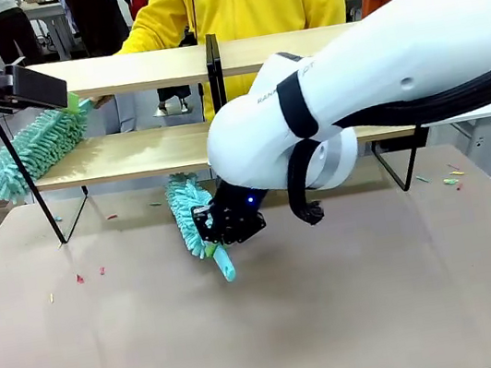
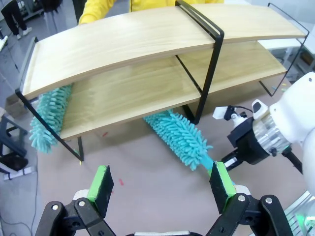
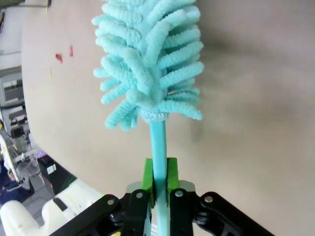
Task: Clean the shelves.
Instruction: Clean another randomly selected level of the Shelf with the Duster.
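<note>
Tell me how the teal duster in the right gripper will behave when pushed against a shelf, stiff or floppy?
Likely light: the right gripper holds the duster by its thin handle alone. That handle looks straight, so probably stiff. The fluffy tufts splay loosely, so it should squash softly, not slip.

Teal duster [image 3: 147, 64], light-wood shelves [image 1: 147, 151]

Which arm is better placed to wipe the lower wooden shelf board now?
Right. The right gripper is shut on the handle of the fluffy turquoise duster, whose head lies by the lower light-wood board of the shelves. The left gripper is open, holding nothing.
</note>
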### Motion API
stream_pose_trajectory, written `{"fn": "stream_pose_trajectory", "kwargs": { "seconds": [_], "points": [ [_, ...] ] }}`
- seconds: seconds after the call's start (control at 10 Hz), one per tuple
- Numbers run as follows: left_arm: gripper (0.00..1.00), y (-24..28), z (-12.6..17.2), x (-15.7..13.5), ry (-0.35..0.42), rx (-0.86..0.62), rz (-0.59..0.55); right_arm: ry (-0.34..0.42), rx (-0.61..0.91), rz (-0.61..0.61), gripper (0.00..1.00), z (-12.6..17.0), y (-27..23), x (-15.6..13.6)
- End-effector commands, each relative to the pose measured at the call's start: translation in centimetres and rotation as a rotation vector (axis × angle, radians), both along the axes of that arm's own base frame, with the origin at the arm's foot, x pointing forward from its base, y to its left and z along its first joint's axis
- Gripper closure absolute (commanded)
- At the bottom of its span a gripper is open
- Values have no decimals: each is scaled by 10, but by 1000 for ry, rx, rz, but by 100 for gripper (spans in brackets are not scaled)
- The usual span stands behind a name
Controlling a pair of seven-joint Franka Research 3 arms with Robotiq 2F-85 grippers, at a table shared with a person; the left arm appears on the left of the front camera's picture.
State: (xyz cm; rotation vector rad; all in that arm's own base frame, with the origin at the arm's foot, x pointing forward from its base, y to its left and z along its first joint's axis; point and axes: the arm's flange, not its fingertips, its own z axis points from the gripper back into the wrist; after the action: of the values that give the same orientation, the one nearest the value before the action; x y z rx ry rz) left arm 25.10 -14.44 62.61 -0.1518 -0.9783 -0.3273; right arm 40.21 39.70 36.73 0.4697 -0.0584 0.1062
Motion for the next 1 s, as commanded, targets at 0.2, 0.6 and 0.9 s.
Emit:
{"fn": "stream_pose_trajectory", "kwargs": {
  "seconds": [0.2, 0.6, 0.9],
  "points": [
    [0, 1, 0, 0, -3, 2, 6, -21, 28, -83, 88, -5, 20, 15],
    [0, 1, 0, 0, -3, 2, 6, 3, 36, -78, 88, -18, 21, 35],
    [0, 1, 0, 0, -3, 2, 6, 8, 78, 16, 88, -15, 34, 40]
  ]
}}
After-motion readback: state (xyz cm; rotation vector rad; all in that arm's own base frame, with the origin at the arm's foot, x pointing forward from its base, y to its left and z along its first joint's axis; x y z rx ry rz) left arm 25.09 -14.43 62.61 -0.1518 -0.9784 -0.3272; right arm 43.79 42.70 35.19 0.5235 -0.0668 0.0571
